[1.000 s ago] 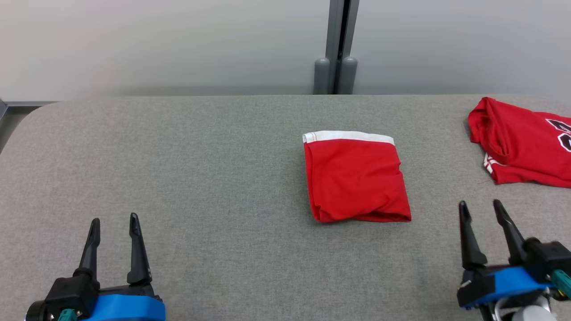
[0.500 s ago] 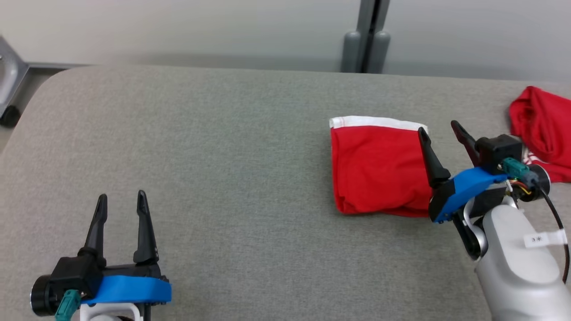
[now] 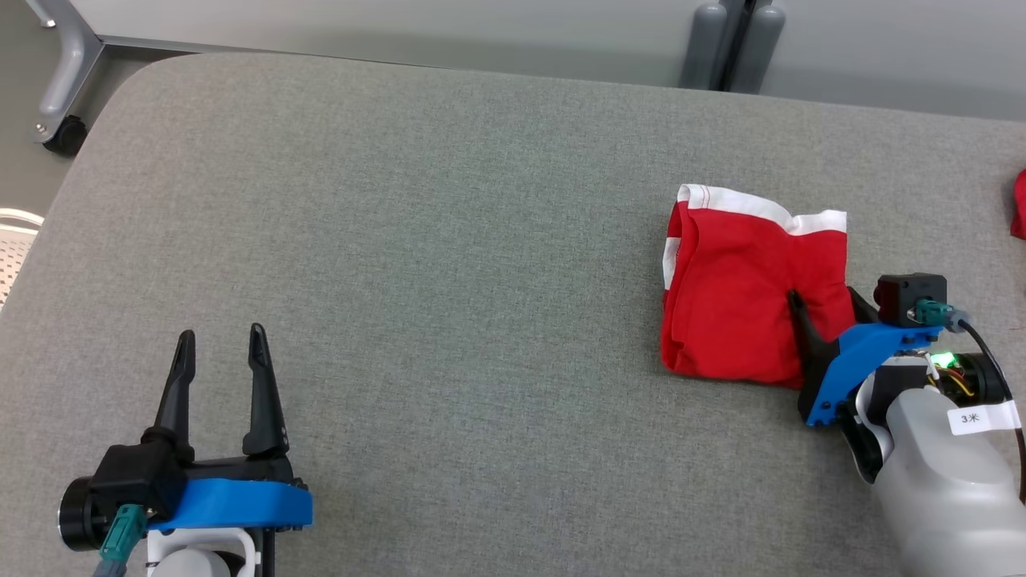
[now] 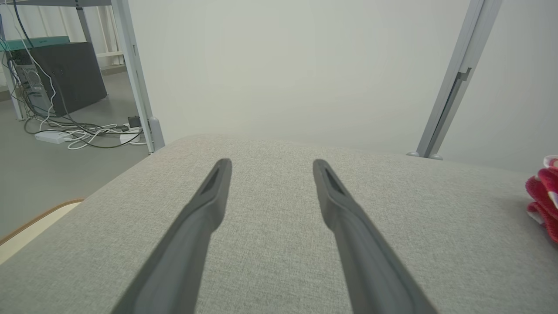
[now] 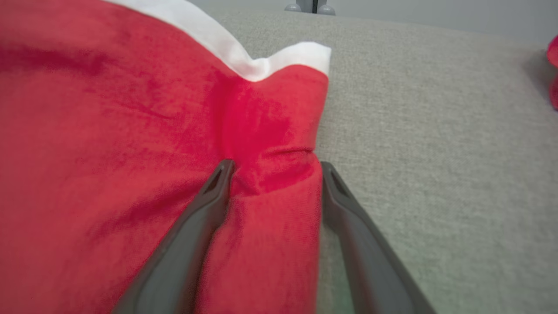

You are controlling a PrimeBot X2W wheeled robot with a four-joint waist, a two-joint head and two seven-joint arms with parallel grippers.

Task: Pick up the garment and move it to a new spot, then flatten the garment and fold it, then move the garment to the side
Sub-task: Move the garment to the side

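The folded red garment (image 3: 737,304) with a white band along its far edge lies on the grey padded table (image 3: 401,240), right of centre. My right gripper (image 3: 824,298) stands open astride the garment's right edge, with a ridge of red cloth (image 5: 274,192) bunched between its fingers (image 5: 205,209). The white band buckles just beyond the fingertips. My left gripper (image 3: 218,344) is open and holds nothing, low over the table's near left, far from the garment. The left wrist view shows the garment's edge (image 4: 542,200) at the far right.
A second red garment (image 3: 1019,204) lies at the table's right edge, also showing as (image 5: 553,74). A grey post (image 3: 729,48) stands behind the table. A frame leg with a caster (image 3: 60,96) is beyond the rounded far left corner. Cables lie on the floor (image 4: 87,135).
The head camera has tilted and turned, so the whole scene has shifted. My right gripper reached forward onto the garment's right edge, and the cloth there has bunched and its band has buckled. The left gripper moved only a little.
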